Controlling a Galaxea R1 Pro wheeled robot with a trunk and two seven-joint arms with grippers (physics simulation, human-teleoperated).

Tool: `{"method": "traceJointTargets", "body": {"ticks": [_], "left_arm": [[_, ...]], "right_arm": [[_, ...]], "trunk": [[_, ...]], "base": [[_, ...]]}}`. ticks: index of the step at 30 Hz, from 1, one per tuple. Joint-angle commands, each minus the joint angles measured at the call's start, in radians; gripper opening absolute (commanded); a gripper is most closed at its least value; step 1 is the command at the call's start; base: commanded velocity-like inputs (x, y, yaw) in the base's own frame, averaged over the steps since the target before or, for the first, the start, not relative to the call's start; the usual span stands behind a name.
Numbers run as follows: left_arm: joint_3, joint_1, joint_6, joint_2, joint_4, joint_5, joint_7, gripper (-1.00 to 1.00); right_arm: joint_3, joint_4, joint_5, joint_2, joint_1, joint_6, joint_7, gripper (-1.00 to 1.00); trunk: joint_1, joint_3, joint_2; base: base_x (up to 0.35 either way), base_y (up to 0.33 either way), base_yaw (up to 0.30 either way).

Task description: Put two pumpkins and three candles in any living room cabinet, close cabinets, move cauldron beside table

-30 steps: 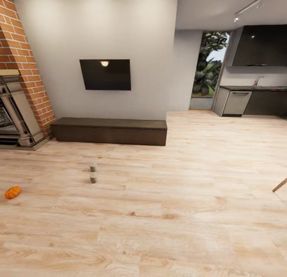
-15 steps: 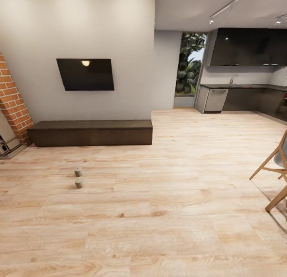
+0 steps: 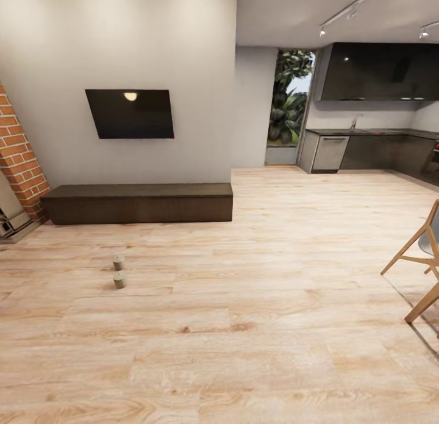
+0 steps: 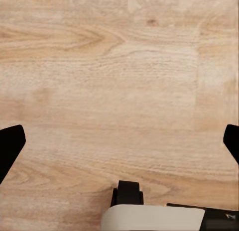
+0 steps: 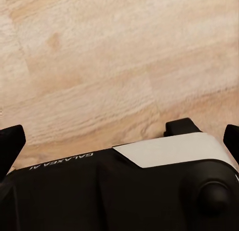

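On the wooden floor before the closed cabinet (image 3: 140, 202) we see two candles (image 3: 119, 271), probably light, rigid, graspable around their sides, while left gripper (image 4: 119, 146) and right gripper (image 5: 119, 141) hang spread, empty.

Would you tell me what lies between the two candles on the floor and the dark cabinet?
In the head view, only bare wooden floor separates the candles from the cabinet.
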Motion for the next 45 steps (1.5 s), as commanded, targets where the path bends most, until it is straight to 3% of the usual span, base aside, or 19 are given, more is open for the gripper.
{"method": "traceJointTargets", "body": {"ticks": [1, 3, 6, 7, 12, 15, 19, 29, 45], "left_arm": [[-0.001, -0.016, 0.068, 0.000, -0.049, 0.010, 0.003, 1.00], [-0.001, -0.046, 0.161, -0.001, -0.107, 0.011, 0.004, 1.00], [0.000, -0.113, 0.243, -0.007, -0.163, 0.012, 0.005, 1.00], [-0.001, -0.141, 0.257, -0.008, -0.171, 0.013, 0.005, 1.00], [0.003, -0.168, 0.231, -0.004, -0.176, 0.013, 0.005, 1.00], [0.002, -0.170, 0.165, -0.002, -0.158, 0.010, 0.004, 1.00], [-0.002, -0.169, 0.125, -0.004, -0.147, 0.009, 0.005, 1.00], [-0.003, -0.165, 0.112, 0.001, -0.133, 0.012, 0.004, 1.00], [-0.004, -0.165, 0.107, 0.001, -0.114, 0.008, 0.003, 1.00]], "right_arm": [[0.008, -0.022, -0.007, 0.000, -0.005, 0.016, -0.013, 1.00], [0.008, -0.074, -0.007, 0.000, -0.015, 0.063, -0.038, 1.00], [0.010, -0.265, -0.003, -0.002, -0.029, 0.204, -0.130, 1.00], [0.011, -0.360, 0.006, -0.002, -0.032, 0.264, -0.167, 1.00], [0.011, -0.495, 0.075, -0.003, -0.035, 0.330, -0.207, 1.00], [0.011, -0.513, 0.104, -0.005, -0.035, 0.335, -0.209, 1.00], [0.010, -0.521, 0.110, -0.005, -0.035, 0.328, -0.204, 1.00], [0.013, -0.523, 0.111, -0.005, -0.035, 0.246, -0.202, 1.00], [0.014, -0.521, 0.114, -0.004, -0.035, 0.238, -0.203, 1.00]], "trunk": [[0.000, -0.001, -0.001], [0.000, -0.001, -0.001], [0.000, -0.001, -0.001], [0.000, -0.001, -0.001], [0.000, -0.001, -0.001], [0.000, -0.001, -0.001], [0.000, -0.001, -0.001], [0.000, -0.001, -0.001], [0.000, -0.001, -0.001]], "base": [[0.000, 0.000, 0.000], [0.000, 0.000, 0.000], [0.000, 0.000, 0.000], [0.000, 0.000, 0.000], [0.000, 0.000, 0.000], [0.000, 0.000, 0.000], [0.000, 0.000, 0.000], [0.000, 0.080, 0.000], [0.159, 0.125, 0.000]]}}
